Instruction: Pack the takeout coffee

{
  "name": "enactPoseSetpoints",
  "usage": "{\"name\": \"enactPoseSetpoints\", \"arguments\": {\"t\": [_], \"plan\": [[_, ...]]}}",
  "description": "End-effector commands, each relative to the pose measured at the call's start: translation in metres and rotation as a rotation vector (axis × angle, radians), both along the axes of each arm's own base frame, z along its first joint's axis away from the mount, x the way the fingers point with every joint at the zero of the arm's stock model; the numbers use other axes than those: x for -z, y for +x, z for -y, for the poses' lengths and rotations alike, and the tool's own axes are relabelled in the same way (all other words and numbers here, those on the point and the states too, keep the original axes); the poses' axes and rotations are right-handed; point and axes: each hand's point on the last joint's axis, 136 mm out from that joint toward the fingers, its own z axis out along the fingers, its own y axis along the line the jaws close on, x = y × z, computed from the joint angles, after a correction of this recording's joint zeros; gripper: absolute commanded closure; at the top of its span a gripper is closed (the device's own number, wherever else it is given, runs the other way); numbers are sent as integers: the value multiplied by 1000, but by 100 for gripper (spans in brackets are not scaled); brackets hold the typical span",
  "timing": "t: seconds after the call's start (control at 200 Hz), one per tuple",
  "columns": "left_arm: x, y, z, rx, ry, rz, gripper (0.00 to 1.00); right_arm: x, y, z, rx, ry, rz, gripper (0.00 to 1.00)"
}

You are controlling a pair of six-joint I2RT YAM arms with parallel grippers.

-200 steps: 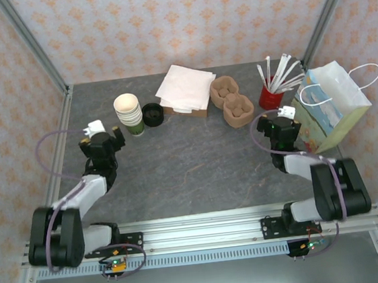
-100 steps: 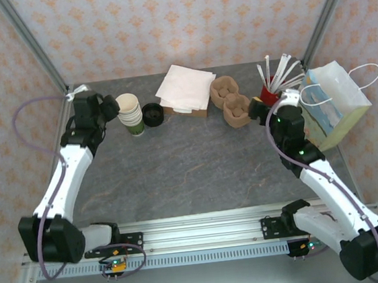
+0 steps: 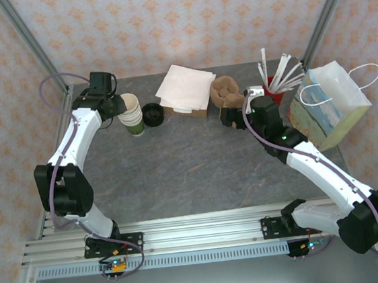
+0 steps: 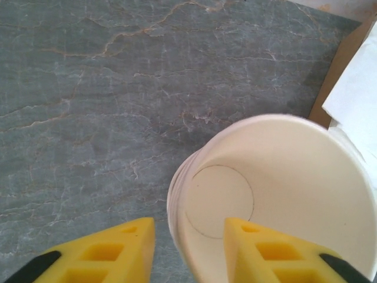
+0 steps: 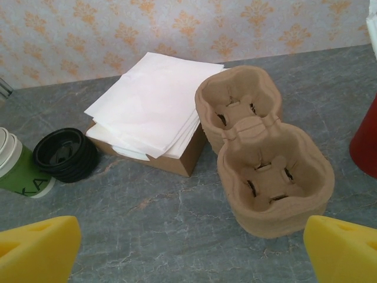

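Grey veined tabletop, patterned wallpaper on the walls behind. Both arms reach out from the near edge.

Right gripper: jaws spread wide, nothing between them, touching nothing. It hangs over the tabletop right of centre, just in front of two pulp cup carriers. The carriers lie one behind the other and touch.

Paper bag: upright at the right edge, white handles up, beside the right arm. Red cup of white straws: between the bag and the carriers, towards the far edge.

Left gripper: near the far left corner, jaws partly closed and astride the rim of a stack of lidless cups. One yellow finger is outside the wall, the other inside the top cup. Whether the pads press the wall: cannot tell.

The stack is upright, with green sides and cream insides. Black lids sit just right of the stack. Further right are white napkins on a brown box, at the middle of the far edge.

Takeout coffee: position cannot be told from these views.
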Motion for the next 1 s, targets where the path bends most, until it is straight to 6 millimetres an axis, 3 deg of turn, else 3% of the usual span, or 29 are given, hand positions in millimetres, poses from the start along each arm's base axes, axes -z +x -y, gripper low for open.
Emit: {"name": "enactPoseSetpoints", "arguments": {"t": [0.0,0.32,0.811,0.991], "plan": [[-1,1,1,23,7,-36,70,7,-2,-6,-15,7,-32,2],[-1,8,3,33,3,-39,84,27,-1,-11,-19,4,-92,2],[-5,11,0,22,12,-28,80,39,0,-13,-21,-4,-127,3],[-7,12,0,21,13,-23,86,40,-1,-15,-23,3,-133,3]]}}
